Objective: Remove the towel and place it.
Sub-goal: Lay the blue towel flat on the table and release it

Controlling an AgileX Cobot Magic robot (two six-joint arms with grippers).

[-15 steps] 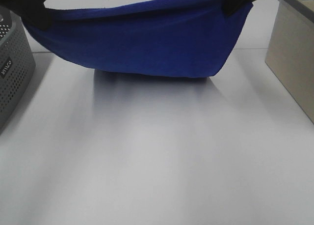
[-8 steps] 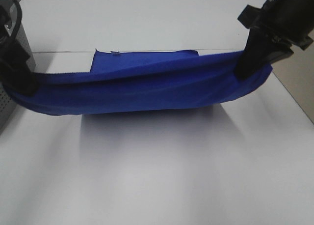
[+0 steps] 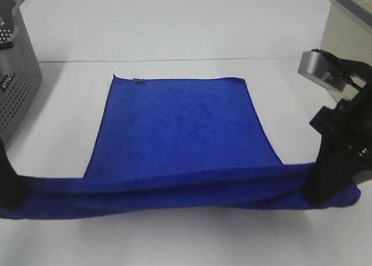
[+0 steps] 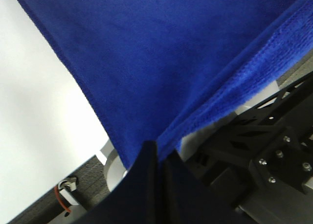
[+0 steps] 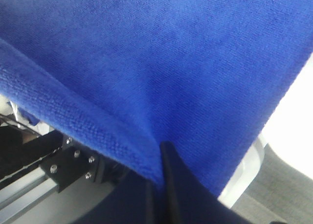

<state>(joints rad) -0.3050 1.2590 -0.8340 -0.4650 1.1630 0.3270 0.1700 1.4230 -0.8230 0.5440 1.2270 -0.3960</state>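
Observation:
The royal-blue towel [image 3: 180,126] lies spread on the white table, its far edge with a small tag [image 3: 138,80] flat on the surface. Its near edge is lifted and stretched between both grippers. My left gripper [image 3: 10,191] is shut on the near left corner at the picture's left edge. My right gripper [image 3: 323,187] is shut on the near right corner. The left wrist view shows the pinched towel [image 4: 161,82] running out from the shut fingers [image 4: 146,185]. The right wrist view shows the same: the towel [image 5: 146,57] is clamped in the fingers [image 5: 166,185].
A grey perforated basket [image 3: 14,86] stands at the left edge of the table. A beige box [image 3: 349,28] stands at the far right. Bare white table [image 3: 174,28] lies beyond the towel.
Both grippers have pulled the towel's held edge toward the near side and lowered it. The towel went from hanging bunched in the air to lying mostly flat on the table.

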